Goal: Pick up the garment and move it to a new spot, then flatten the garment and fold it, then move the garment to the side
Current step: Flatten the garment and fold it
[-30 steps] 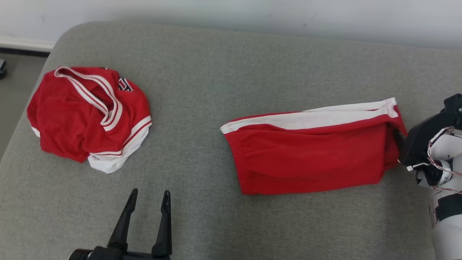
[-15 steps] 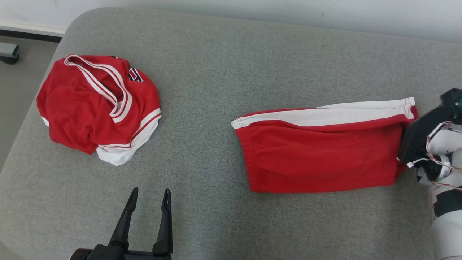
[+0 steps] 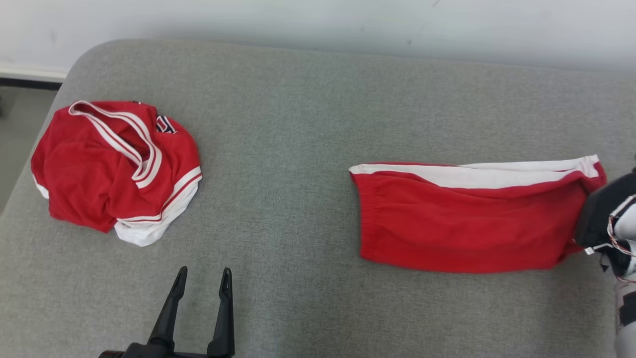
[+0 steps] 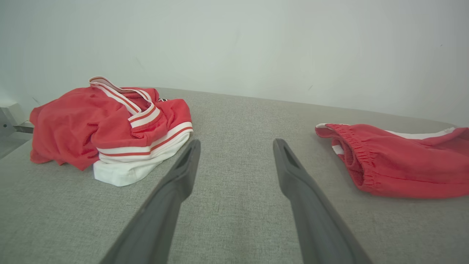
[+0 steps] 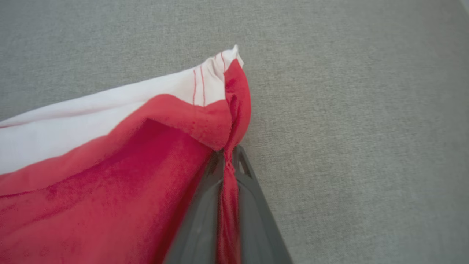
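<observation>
A grey cushion [image 3: 298, 124] runs up to a white wall [image 3: 318, 20], with a strip of floor [image 3: 15, 129] past its left end. The shorts [image 3: 462, 223], red with a white side stripe, lie folded flat on the right half of the cushion. Their waistband points toward the middle and the leg hem lies at the right edge of the head view. The right gripper [image 5: 228, 157] has its fingers pressed together on a bunched bit of that hem. The red cloth is caught between them, and the white-striped corner stands up just past the tips. In the head view the gripper's dark body covers the shorts' right end. A crumpled red jersey [image 3: 109, 169] with white trim sits near the cushion's left end, well apart from the shorts. The left gripper [image 3: 204, 271] is over bare cushion between the two garments, nearer the jersey. Its fingers are spread, hold nothing and point toward the wall.
</observation>
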You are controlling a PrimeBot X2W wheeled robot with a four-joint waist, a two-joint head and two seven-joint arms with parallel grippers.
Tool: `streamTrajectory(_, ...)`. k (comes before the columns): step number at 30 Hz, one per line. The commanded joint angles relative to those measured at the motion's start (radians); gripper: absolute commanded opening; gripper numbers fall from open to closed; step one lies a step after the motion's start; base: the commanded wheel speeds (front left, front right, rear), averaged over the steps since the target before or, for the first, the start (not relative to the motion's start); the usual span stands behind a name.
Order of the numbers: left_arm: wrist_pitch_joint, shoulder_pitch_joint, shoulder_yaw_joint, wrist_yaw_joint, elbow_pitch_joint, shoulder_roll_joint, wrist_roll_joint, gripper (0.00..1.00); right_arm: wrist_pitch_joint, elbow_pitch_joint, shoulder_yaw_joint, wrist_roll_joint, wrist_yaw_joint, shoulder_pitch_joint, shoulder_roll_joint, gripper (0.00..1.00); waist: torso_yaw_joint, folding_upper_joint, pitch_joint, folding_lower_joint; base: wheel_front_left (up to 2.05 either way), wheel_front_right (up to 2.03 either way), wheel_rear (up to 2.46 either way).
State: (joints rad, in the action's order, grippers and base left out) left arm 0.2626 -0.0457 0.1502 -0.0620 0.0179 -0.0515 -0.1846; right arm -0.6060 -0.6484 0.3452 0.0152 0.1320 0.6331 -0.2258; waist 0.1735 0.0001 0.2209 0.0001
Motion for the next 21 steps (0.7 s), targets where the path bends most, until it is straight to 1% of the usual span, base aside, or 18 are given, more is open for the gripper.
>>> streamTrajectory(1,0.003,-0.011,-0.002,-0.005,-0.002,0.002,0.001,1.0,0.012,0.013,0.01,-0.012,-0.003,-0.02,-0.012,0.0,-0.023,-0.0001,-0.024,-0.0001,0.0,0.0,0.0)
streamTrajectory(5,0.003,-0.015,0.001,-0.005,-0.006,0.002,0.003,1.0,0.037,0.041,0.062,-0.04,-0.003,-0.054,-0.035,0.0,-0.04,-0.0001,-0.048,-0.0001,0.0,0.0,0.0)
streamTrajectory(9,0.003,-0.027,-0.001,-0.003,-0.01,0.001,0.004,1.0,0.036,0.078,0.093,-0.096,-0.003,-0.089,-0.034,0.0,-0.05,-0.0001,-0.068,-0.0001,0.0,0.0,0.0)
streamTrajectory(10,0.003,-0.028,-0.002,-0.002,-0.008,0.002,0.004,1.0,0.035,0.09,0.1,-0.109,-0.003,-0.096,-0.032,0.0,-0.051,-0.0001,-0.073,-0.0001,0.0,0.0,0.0)
streamTrajectory(13,0.003,-0.036,-0.003,-0.001,-0.009,0.001,0.003,1.0,0.014,0.148,0.106,-0.132,-0.003,-0.116,0.003,0.0,-0.055,-0.0001,-0.086,-0.0001,0.0,0.0,0.0)
streamTrajectory(16,0.003,-0.037,-0.003,0.002,-0.012,0.001,-0.002,1.0,0.002,0.206,0.081,-0.134,-0.003,-0.137,0.023,0.0,-0.058,-0.0001,-0.096,-0.0001,0.0,0.0,0.0)
streamTrajectory(21,0.003,-0.043,-0.003,0.006,-0.015,0.001,-0.012,1.0,-0.017,0.294,-0.014,-0.088,-0.003,-0.175,0.06,0.0,-0.063,-0.0001,-0.114,-0.0001,0.0,0.0,0.0)
